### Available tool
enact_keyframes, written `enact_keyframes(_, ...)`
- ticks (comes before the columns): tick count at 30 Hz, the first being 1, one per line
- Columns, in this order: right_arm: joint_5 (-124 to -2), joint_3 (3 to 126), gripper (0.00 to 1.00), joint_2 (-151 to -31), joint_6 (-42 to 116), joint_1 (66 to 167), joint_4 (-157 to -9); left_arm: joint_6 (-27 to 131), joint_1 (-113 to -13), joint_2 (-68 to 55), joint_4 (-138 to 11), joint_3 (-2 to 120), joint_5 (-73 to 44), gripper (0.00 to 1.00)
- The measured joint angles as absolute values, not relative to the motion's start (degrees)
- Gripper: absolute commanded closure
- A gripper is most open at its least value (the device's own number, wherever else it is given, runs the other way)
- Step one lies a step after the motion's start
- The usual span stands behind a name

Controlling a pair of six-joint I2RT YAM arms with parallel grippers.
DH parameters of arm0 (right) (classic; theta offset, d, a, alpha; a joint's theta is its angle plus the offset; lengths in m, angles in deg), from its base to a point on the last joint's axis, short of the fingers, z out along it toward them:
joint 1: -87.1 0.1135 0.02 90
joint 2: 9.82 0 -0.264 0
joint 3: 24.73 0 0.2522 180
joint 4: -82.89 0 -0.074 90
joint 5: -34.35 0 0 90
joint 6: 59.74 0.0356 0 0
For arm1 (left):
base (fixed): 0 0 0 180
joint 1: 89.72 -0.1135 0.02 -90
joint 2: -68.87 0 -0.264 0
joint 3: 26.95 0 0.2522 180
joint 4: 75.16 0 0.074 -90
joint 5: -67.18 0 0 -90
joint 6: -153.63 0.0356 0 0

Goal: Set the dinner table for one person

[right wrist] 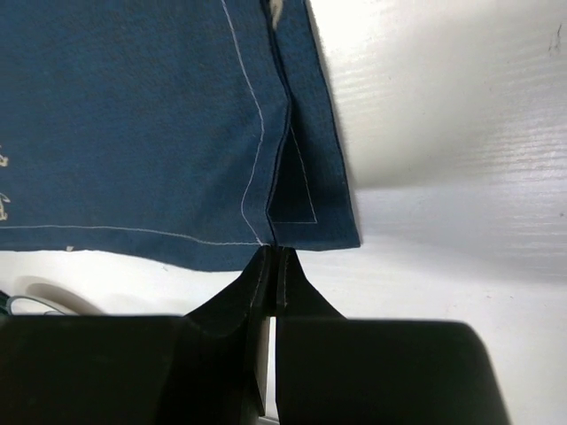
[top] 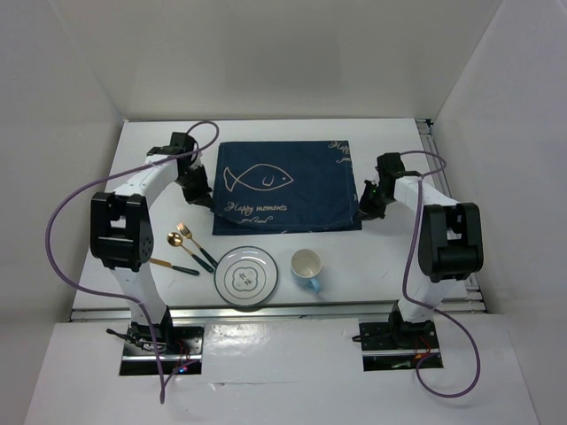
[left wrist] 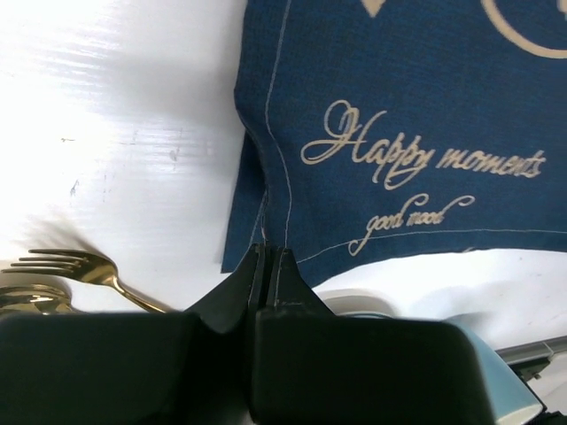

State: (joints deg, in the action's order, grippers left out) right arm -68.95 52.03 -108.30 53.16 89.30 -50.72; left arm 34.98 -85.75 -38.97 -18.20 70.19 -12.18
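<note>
Beneath both arms spreads the plain white, metal-railed worktop point(top: 381, 266). My left claw point(left wrist: 268, 255) and right claw point(right wrist: 273, 254) are each pinched closed on a near corner of the placemat point(top: 283, 190). A cup point(top: 306, 266) and a plate point(top: 246, 276) sit at its six o'clock.

Bright even overhead light, glare blown out on tabletop point(left wrist: 80, 62) in left wrist view, soft shadow beside placemat point(right wrist: 133, 106), left end effector point(left wrist: 267, 258) and right end effector point(right wrist: 273, 258) dark, slightly blurred
</note>
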Motion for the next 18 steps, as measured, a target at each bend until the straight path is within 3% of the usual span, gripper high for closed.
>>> enact_keyframes(18, -69.3, 61.3, 1.00, -106.7, 54.7, 89.3, -48.8, 35.2, -85.8, -35.8, -16.0, 79.8, -6.6, 1.00)
